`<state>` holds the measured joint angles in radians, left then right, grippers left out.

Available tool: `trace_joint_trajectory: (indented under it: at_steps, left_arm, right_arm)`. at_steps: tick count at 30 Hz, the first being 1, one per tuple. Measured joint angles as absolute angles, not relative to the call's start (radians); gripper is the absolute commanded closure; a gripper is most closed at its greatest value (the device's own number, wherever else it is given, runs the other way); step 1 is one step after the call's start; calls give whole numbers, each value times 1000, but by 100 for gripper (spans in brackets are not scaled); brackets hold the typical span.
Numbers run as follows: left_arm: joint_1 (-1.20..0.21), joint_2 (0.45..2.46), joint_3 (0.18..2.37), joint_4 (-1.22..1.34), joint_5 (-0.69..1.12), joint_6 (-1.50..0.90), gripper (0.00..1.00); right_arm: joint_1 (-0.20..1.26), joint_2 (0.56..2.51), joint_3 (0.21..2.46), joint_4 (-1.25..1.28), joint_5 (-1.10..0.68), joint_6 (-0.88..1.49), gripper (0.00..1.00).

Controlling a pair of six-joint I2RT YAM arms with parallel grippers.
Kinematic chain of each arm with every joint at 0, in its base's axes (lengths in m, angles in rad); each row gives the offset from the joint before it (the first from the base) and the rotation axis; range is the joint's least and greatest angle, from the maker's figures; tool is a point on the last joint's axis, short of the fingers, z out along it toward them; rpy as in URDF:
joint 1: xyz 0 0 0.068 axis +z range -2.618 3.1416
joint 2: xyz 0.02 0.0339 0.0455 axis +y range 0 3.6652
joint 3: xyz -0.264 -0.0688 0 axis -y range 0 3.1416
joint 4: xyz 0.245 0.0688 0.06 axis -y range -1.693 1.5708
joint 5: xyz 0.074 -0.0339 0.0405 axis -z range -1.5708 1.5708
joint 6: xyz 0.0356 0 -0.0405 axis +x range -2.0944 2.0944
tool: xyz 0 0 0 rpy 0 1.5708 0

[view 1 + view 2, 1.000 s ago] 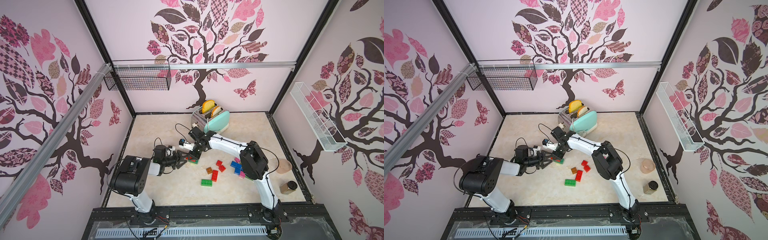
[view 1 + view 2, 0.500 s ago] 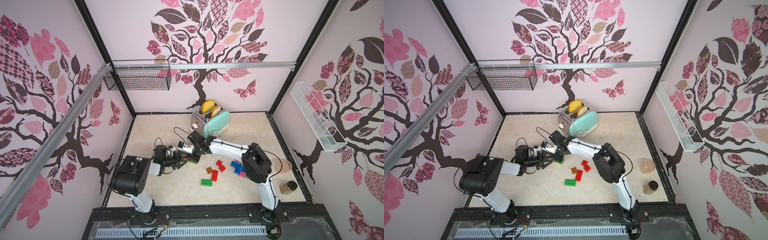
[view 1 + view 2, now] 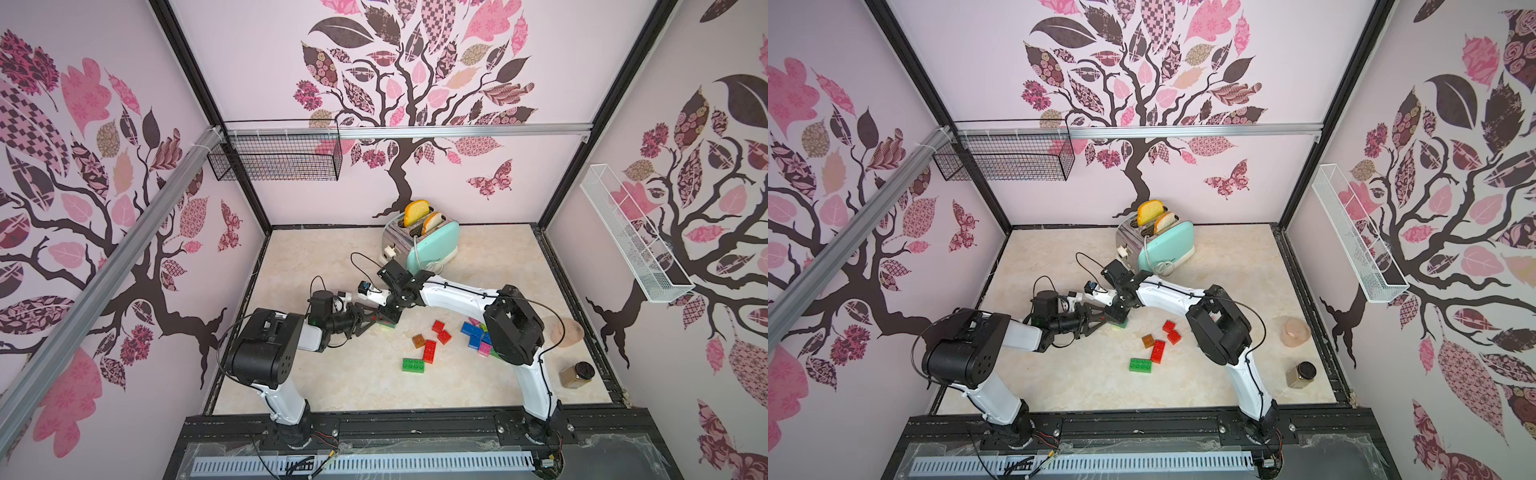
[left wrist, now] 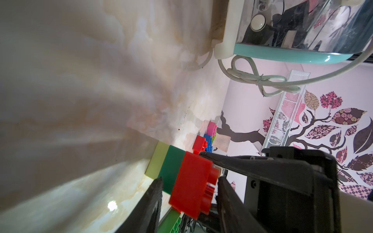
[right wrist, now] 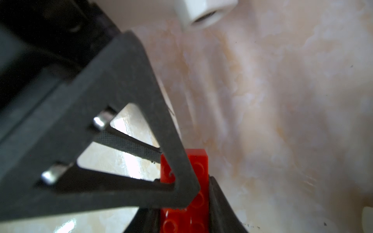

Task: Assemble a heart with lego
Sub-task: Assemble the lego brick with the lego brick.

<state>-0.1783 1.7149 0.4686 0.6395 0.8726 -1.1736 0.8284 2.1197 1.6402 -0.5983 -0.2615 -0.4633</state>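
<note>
Marble tabletop [image 3: 332, 395] — red brick [image 4: 191, 185], studs up, long axis toward the left gripper [image 4: 189, 179] flanking it, grip unclear; right gripper [image 5: 185, 193] closed above.

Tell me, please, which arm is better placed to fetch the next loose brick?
Right, I think: the loose bricks lie on its side of the stack, while the left gripper would have to reach past the stack. The right gripper must first release the red brick.
</note>
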Motion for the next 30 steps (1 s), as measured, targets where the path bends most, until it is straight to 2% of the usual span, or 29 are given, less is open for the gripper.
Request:
trace_joint_trajectory:
  at_steps: [4, 8, 16, 21, 26, 30]
  left_arm:
    - [-179, 1718, 469, 654, 865, -1175, 57]
    - [-183, 1721, 469, 663, 859, -1176, 54]
    - [-191, 1719, 469, 656, 859, -1178, 39]
    - [-194, 1694, 469, 634, 858, -1176, 36]
    - [-205, 1676, 469, 628, 881, -1175, 33]
    - [-210, 1651, 469, 621, 896, -1179, 29]
  right_arm:
    - [820, 2120, 1634, -587, -289, -461, 79]
    - [815, 2117, 1626, -576, -307, -455, 78]
    - [815, 2086, 1566, -513, -291, -453, 74]
    - [819, 2068, 1528, -465, -273, -444, 63]
    - [819, 2067, 1485, -456, -234, -427, 41]
    - [802, 2062, 1440, -461, -224, -393, 34]
